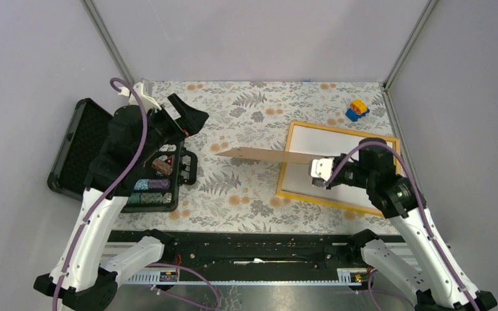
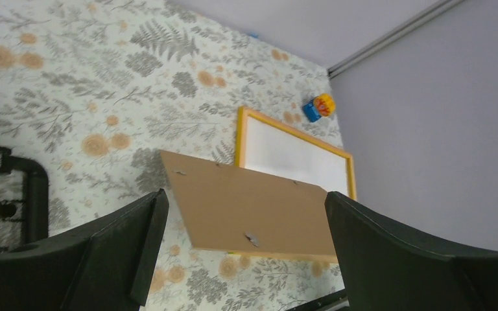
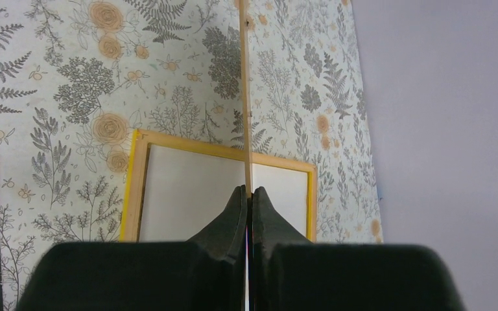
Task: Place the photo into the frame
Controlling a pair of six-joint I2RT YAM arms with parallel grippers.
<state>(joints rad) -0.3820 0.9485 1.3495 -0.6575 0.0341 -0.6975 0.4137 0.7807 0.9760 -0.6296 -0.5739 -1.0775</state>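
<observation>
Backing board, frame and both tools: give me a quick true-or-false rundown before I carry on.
The right tool is shut on the brown backing board. True.
The backing board lies flat inside the yellow frame. False: it is held up on edge above the frame.
The left tool is open and holds nothing. True.
The blue and yellow toy sits inside the frame. False: it stands on the table, beyond the frame's far edge.
</observation>
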